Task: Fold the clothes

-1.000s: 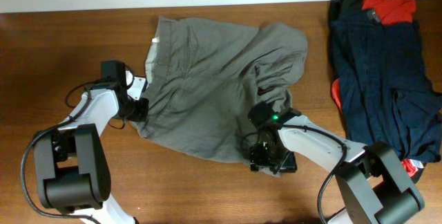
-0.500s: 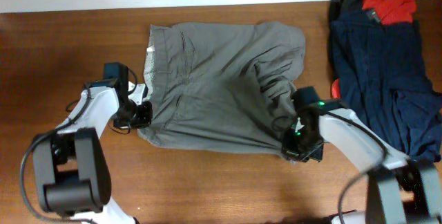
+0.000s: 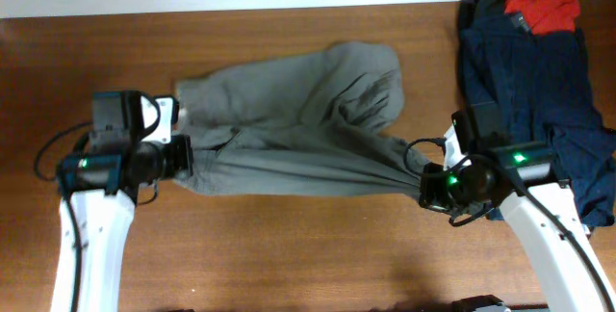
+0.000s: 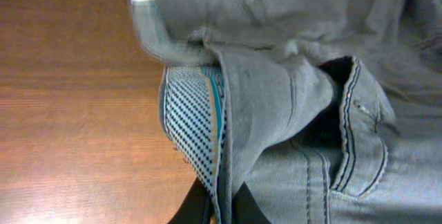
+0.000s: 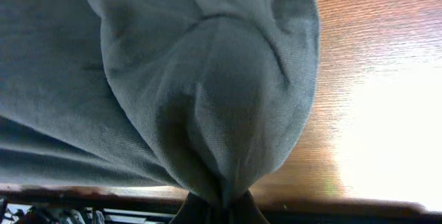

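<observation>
A heap of navy and red garments (image 3: 529,81) lies at the upper right of the counter (image 3: 289,254), beside the right arm. Grey shorts (image 3: 298,129) stretch left-right across mid-frame, waistband leftward. The left fingers (image 4: 195,209) pinch the waistband, and the right fingers (image 5: 243,211) clamp the bunched leg end.

Your left gripper (image 3: 185,156) now sits further left than a second ago. Your right gripper (image 3: 430,185) sits further right, just beside the navy pile (image 3: 529,91). The shorts (image 3: 298,129), earlier spread wide, now stretch between them as a taut, narrow band.
</observation>
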Available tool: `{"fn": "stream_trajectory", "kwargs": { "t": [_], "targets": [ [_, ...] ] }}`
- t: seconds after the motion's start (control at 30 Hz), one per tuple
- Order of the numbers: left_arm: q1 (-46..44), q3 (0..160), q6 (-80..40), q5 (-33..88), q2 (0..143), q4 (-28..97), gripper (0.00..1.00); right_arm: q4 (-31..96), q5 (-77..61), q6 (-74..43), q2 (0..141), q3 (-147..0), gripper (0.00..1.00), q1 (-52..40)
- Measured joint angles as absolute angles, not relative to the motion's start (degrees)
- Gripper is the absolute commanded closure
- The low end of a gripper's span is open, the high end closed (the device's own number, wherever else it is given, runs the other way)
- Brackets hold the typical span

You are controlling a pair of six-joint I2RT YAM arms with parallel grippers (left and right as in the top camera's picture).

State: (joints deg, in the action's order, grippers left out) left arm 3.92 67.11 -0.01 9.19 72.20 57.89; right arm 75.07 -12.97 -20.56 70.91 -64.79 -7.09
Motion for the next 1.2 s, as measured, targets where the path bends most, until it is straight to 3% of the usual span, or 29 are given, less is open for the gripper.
{"fn": "stream_trajectory", "kwargs": {
  "t": [0.17, 0.4, 0.73, 1.17, 1.2],
  "targets": [
    [4.1, 67.2, -0.1, 8.7, 70.2, 63.9, 0.99, 77.0, -12.9, -19.1, 70.9, -65.3, 0.96, -7.1],
    [4.3, 67.2, -2.7, 6.4, 70.2, 61.2, 0.99, 54.9, -11.9, -16.2, 72.9, -65.5, 0.96, -6.9],
    [4.3, 62.4, -8.9, 2.9, 78.6, 43.0, 0.99, 19.1, -13.7, -12.5, 92.4, -65.5, 0.96, -7.0],
    [4.6, 61.6, -11.9, -1.6, 95.0, 17.6, 0.99, -3.7, -10.0, -8.7, 103.1, -65.5, 0.96, -12.3],
    [4.6, 61.5, -11.9, -1.6, 95.9, 14.4, 0.75, -5.1, -9.6, -8.7, 104.2, -65.5, 0.96, -12.3]
  ]
}}
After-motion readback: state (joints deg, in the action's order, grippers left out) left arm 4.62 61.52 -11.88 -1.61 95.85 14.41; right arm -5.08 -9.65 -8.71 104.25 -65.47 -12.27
